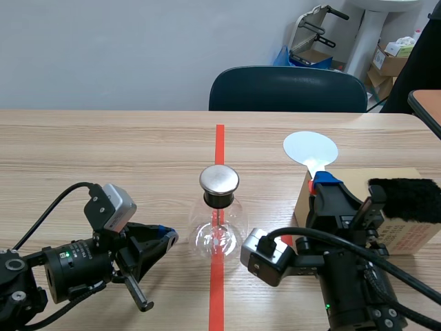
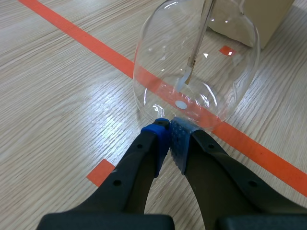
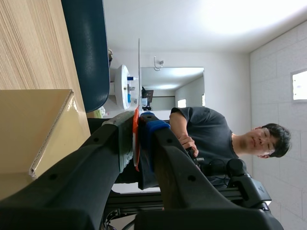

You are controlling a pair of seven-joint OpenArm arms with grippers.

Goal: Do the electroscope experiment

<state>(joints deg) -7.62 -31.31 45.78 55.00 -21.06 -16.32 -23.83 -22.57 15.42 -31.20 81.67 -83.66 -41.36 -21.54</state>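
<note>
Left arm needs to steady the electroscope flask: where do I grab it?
Grip the black neck just under the metal cap, coming in level from the side of the left gripper. It stands upright; its glass bulb is round, wide and probably slippery.

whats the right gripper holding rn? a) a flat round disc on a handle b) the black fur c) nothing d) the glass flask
a: the right gripper is shut on the red handle of the disc paddle, while the glass flask stands on the tape line away from it and the black fur lies on the cardboard box.
</note>
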